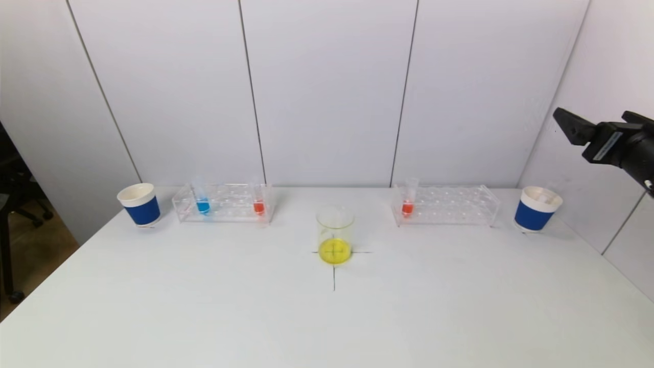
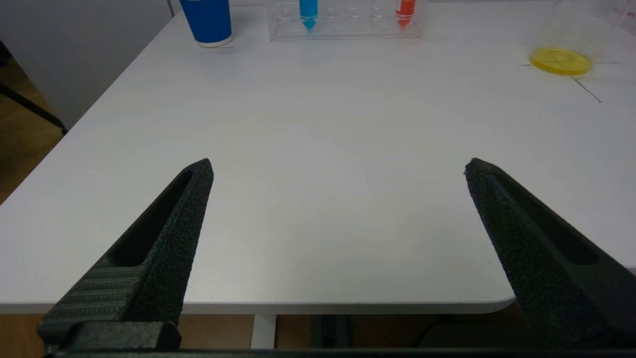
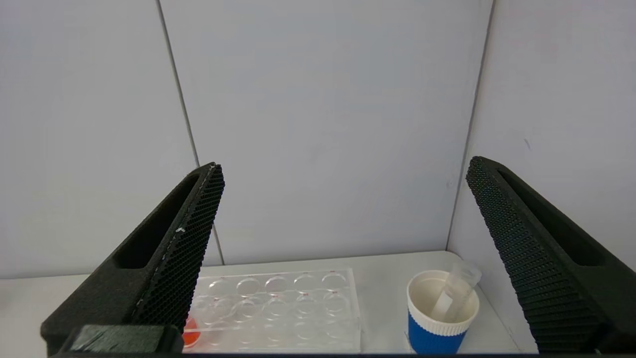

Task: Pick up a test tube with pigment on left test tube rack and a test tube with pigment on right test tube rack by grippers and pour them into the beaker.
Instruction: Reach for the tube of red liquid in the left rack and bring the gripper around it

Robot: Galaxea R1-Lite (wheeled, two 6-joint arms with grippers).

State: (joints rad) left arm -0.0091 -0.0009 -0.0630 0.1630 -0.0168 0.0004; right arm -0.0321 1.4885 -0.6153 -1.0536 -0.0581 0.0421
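Note:
The left rack (image 1: 225, 204) holds a blue-pigment tube (image 1: 202, 202) and a red-pigment tube (image 1: 258, 203). The right rack (image 1: 449, 205) holds one red-pigment tube (image 1: 407, 203) at its left end. The glass beaker (image 1: 335, 235) with yellow liquid stands on a cross mark at the table's middle. My right gripper (image 1: 572, 125) is raised at the far right above the right cup; the right wrist view shows it open and empty (image 3: 344, 166). My left gripper (image 2: 339, 166) is out of the head view, open and empty over the table's near left edge.
A blue cup (image 1: 139, 204) stands left of the left rack. Another blue cup (image 1: 537, 208) right of the right rack holds an empty tube (image 3: 459, 288). White wall panels close off the back and right side.

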